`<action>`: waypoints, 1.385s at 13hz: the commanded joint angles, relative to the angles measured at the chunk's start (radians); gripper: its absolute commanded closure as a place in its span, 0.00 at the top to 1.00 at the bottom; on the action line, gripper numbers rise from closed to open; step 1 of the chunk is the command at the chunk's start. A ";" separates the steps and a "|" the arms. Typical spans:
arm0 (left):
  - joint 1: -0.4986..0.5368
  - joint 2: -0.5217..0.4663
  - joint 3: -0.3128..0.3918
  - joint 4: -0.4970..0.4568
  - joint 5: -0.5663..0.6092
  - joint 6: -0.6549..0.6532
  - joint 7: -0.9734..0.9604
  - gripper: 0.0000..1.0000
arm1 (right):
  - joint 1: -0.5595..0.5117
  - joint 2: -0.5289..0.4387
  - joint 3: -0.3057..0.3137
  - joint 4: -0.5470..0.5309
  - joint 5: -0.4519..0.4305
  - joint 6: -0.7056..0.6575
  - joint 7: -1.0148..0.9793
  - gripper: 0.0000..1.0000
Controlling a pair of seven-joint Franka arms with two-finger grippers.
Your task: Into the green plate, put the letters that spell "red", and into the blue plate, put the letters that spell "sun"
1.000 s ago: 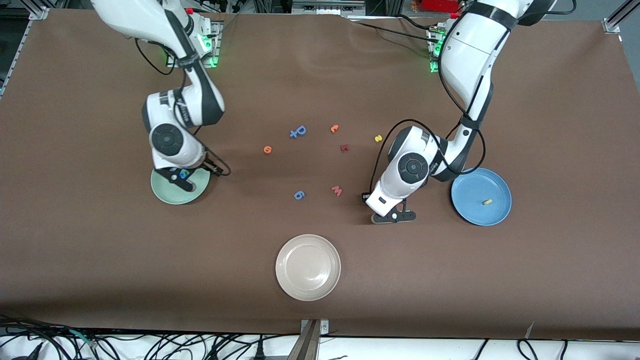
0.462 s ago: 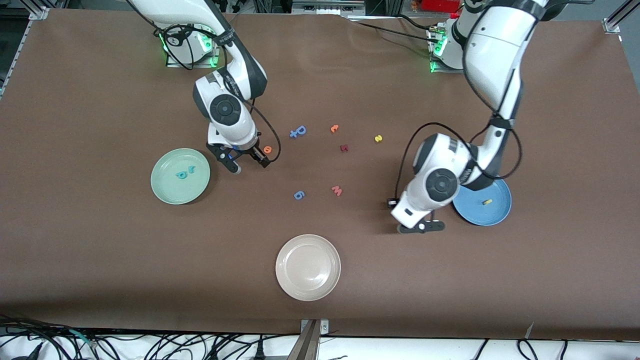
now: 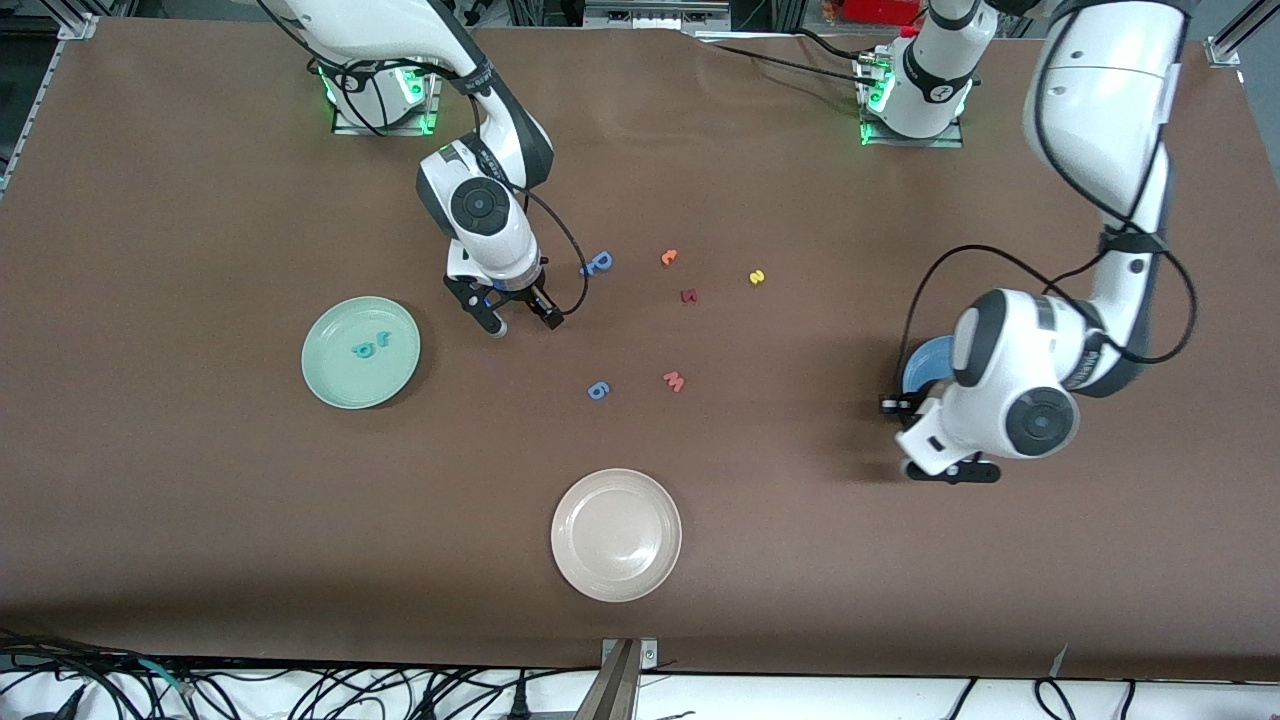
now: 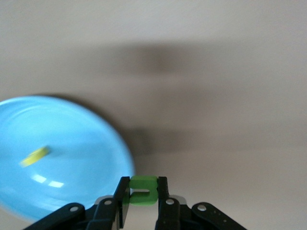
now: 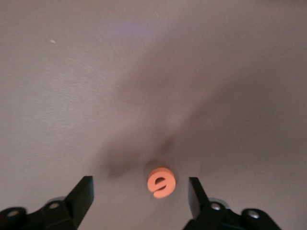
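Observation:
My left gripper (image 4: pixel 143 186) is shut on the green "u" (image 4: pixel 143 190). It hangs over the table just beside the rim of the blue plate (image 4: pixel 72 143). A small yellow bar-like piece (image 4: pixel 34 156) lies in that plate. In the front view the left arm covers most of the blue plate (image 3: pixel 920 365). My right gripper (image 5: pixel 140 187) is open and low over the orange "e" (image 5: pixel 161 182), which lies between its fingers untouched. In the front view the right gripper (image 3: pixel 520 318) hides this letter. Two teal letters (image 3: pixel 368 347) lie in the green plate (image 3: pixel 330 385). The yellow "s" (image 3: pixel 757 277) lies on the table.
An off-white plate (image 3: pixel 616 535) sits near the front edge. Loose letters lie mid-table: an orange "c" (image 3: pixel 669 257), a dark red one (image 3: pixel 688 296), a pink "m" (image 3: pixel 674 381) and three blue ones (image 3: pixel 597 263) (image 3: pixel 598 390).
My right gripper left the green plate, where two teal letters now lie, and came over the orange "e". My left arm carried the green "u" toward the blue plate.

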 commanded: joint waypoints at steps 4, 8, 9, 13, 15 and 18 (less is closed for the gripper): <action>0.058 -0.004 -0.009 -0.027 0.115 -0.033 0.128 0.99 | 0.007 0.006 0.000 -0.069 0.008 0.104 0.012 0.60; 0.082 -0.010 -0.020 -0.032 0.093 -0.030 0.152 1.00 | 0.007 0.006 -0.001 -0.066 0.008 0.101 0.007 0.24; 0.082 -0.016 -0.034 -0.043 0.049 -0.030 0.143 1.00 | 0.007 0.006 -0.001 -0.063 0.008 0.099 0.001 0.19; 0.078 -0.183 -0.069 -0.281 -0.064 0.100 0.128 1.00 | 0.002 -0.023 -0.012 -0.040 0.007 0.063 -0.034 0.19; 0.073 -0.292 -0.112 -0.471 -0.107 0.253 0.062 1.00 | 0.000 -0.052 -0.045 -0.001 0.007 -0.063 -0.094 0.19; 0.070 -0.401 -0.234 -0.663 -0.108 0.429 -0.150 1.00 | 0.000 -0.074 -0.131 0.093 0.007 -0.285 -0.239 0.19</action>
